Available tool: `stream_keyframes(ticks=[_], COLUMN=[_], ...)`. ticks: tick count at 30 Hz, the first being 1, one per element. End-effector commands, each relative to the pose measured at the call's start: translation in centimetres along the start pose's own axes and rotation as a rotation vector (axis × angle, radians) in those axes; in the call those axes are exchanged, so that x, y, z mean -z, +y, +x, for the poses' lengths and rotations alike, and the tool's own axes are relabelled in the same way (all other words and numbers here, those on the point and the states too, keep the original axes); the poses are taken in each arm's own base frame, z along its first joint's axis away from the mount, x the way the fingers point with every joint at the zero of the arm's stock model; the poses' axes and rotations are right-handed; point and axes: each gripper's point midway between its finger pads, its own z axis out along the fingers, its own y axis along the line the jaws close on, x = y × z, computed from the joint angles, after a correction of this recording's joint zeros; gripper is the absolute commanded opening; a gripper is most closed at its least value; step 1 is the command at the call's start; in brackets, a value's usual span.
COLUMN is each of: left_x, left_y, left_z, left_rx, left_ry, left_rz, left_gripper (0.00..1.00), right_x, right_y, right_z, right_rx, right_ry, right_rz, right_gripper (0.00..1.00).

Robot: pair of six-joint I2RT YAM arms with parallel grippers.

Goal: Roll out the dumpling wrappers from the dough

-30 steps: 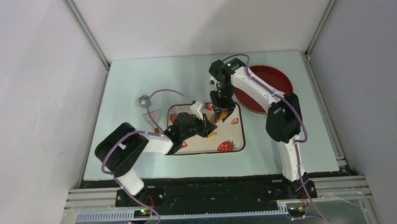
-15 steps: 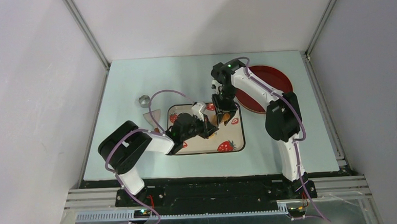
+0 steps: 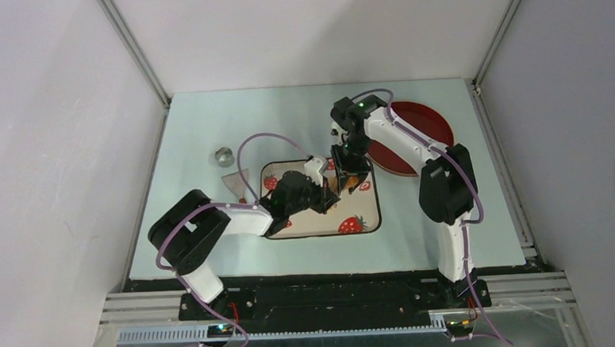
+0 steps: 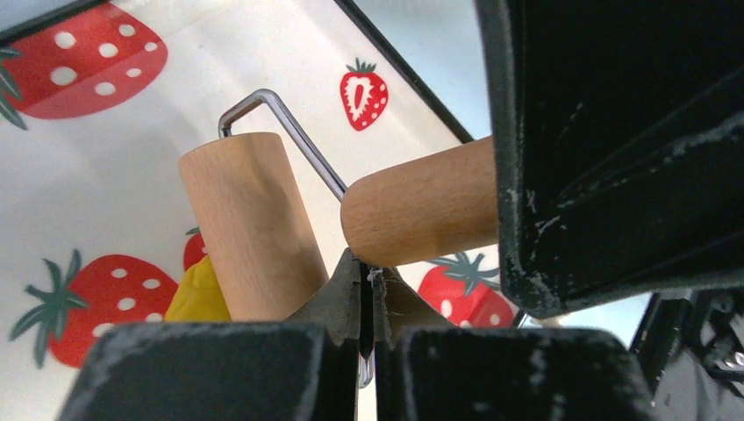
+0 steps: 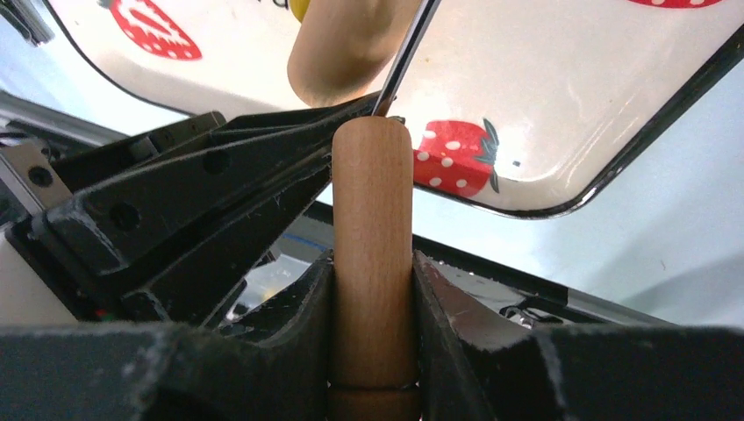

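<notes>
Shifted slightly toward 1 o'clock since a second ago: left gripper (image 4: 361, 289), jaws pressed together at the wire yoke, hold on it impossible to tell. Just beyond, bright-yellow soft dough lump (image 4: 195, 294) touching the small wooden wire-framed roller (image 4: 246, 224) at its 7 o'clock, on the white strawberry-print tray (image 4: 114, 184). Farther, right gripper (image 5: 372, 289) clamped snugly on the wooden handle (image 5: 372, 202). Best to press evenly, roll slowly, keep the barrel level.

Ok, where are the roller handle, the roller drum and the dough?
roller handle (image 5: 372, 254), right wrist view, middle of the wooden shaft.
roller drum (image 4: 250, 224), left wrist view, middle of its wooden side.
dough (image 4: 195, 296), left wrist view, yellow edge beside the drum.
</notes>
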Motion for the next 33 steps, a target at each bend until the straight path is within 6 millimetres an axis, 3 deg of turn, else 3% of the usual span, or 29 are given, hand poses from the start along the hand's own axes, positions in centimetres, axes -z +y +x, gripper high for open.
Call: stream_keyframes(ticks=[1,9,19,23,33], left_x=[0.0,1.5,2.4,2.1,1.7], left_y=[-4.3,-4.2,-3.6,-3.9,-3.5], left_z=[-7.2,-8.7,-7.6,-7.5,-6.6], left_rx=[-0.163,-0.187,-0.087,0.039,0.100], left_ry=[-0.155,-0.182,-0.157,-0.163,-0.133], left_rz=[0.058,0.026,0.077,0.151,0.161], left_gripper=[0.00,0.00,0.00,0.00,0.00], right_x=[4.1,4.8,2.3,1.3,2.0], right_y=[3.1,4.5,5.2,5.2,5.7], right_z=[-2.3,-2.1,-1.2,-0.8,-1.6], right_rx=[0.067,0.097,0.096,0.076,0.023], right_ry=[-0.228,-0.223,-0.108,-0.060,-0.025], right_rz=[-0.082,-0.093,-0.100,-0.101,-0.199], right_gripper=[0.00,0.00,0.00,0.00,0.00])
